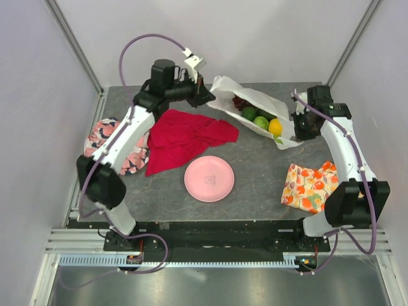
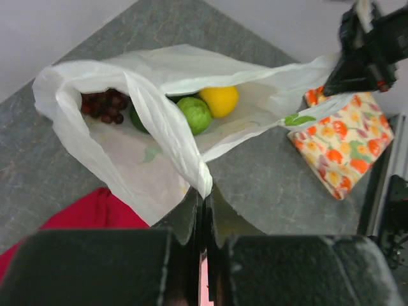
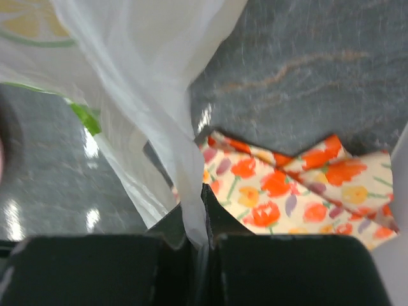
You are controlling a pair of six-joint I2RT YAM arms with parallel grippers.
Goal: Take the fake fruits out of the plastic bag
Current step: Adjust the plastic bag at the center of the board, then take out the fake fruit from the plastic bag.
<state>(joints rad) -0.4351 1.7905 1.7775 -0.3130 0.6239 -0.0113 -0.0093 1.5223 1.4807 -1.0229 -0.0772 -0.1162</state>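
Toward the far edge of the worktop (image 1: 255, 204), right of centre, the plastic bag (image 1: 252, 95) is held up by its rim, drawn out between the 2 arms. The left gripper (image 1: 205, 95) is at the bag's far-left end. In its wrist view the jaws are pressed tight on a gathered fold of the bag's rim (image 2: 203, 199). The right gripper (image 1: 296, 132) is at the bag's near-right corner, and its own camera shows the jaws clamped on a twisted strip of the thin plastic (image 3: 199, 217).

The bag's mouth gapes open, and 5 fruits are visible inside, all resting on its lower wall:
- a dark red grape bunch (image 2: 102, 105) nearest the left gripper's end
- a dark green avocado (image 2: 136, 120) just beside the grapes, partly hidden by a fold
- a lime (image 2: 194, 115) next along
- another dark green fruit, partly hidden behind the lime
- a yellow citrus (image 2: 220, 100) touching the lime, nearest the right gripper's end

A red cloth (image 1: 185, 137) is crumpled left of the bag, near the worktop's middle. A pink plate (image 1: 209, 178) sits toward the near edge. An orange floral cloth (image 1: 309, 186) lies by the right edge, and a pink floral cloth (image 1: 111, 143) lies by the left edge, under the left arm.
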